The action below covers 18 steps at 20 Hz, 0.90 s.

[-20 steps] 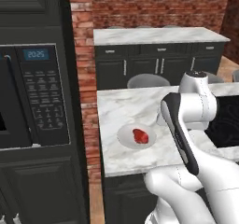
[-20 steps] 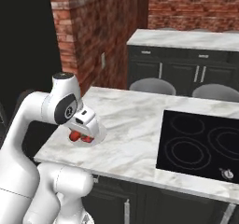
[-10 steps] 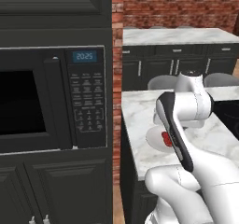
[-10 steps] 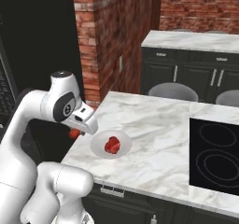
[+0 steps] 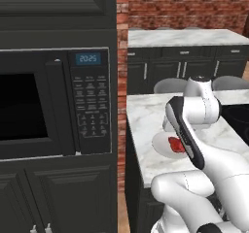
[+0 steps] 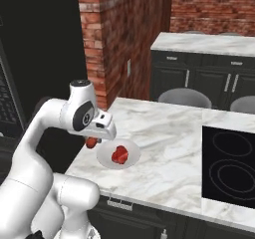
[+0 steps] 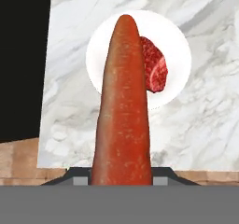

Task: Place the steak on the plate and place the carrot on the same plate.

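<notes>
- Hand view: my gripper is clamped on the carrot, which runs up the middle of the frame, its tapered tip over the plate.
- Beneath that tip, the plate sits on the marble counter, near the counter's corner.
- On the plate lies the steak (bright red, marbled), partly hidden behind the carrot.
- Right base view: my gripper hangs above the plate's left rim, a bit of carrot showing under it; the steak rests about mid-plate.
- Well to the right of the plate, a black cooktop is set into the counter.
- Left base view: my arm covers only the plate's right edge; the steak peeks out beside it, and a microwave stands off to the plate's left.
</notes>
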### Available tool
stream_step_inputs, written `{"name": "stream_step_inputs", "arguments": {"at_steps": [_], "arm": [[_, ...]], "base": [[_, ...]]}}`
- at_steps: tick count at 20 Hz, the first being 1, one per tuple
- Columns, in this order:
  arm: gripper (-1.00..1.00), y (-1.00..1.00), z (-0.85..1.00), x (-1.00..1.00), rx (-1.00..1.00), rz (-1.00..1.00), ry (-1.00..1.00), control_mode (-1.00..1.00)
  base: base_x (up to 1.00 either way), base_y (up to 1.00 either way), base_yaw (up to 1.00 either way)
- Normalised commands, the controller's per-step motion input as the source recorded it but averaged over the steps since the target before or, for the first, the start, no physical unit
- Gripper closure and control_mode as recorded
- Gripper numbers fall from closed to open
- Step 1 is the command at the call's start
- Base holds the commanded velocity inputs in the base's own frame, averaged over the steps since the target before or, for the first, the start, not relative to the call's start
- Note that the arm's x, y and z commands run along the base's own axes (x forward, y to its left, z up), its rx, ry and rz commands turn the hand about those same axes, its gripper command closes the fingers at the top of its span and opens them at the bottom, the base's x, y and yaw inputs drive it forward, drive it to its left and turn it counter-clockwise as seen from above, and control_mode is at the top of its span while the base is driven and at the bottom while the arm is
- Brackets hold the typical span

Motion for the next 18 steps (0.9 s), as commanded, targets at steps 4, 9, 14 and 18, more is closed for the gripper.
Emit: {"name": "stream_step_inputs", "arguments": {"at_steps": [4,9,14,18], "arm": [[1.0,-0.07,-0.49,0.44,-0.03,0.43,0.0,-1.0],[1.0,0.0,-0.29,0.36,-0.01,0.23,0.0,-1.0],[1.0,0.04,-0.6,0.59,-0.16,0.07,0.01,-1.0],[1.0,0.0,-0.55,0.58,-0.12,0.0,0.05,-1.0]], "base": [[0.0,0.0,0.0],[0.0,0.0,0.0],[0.0,0.0,0.0],[0.0,0.0,0.0]]}}
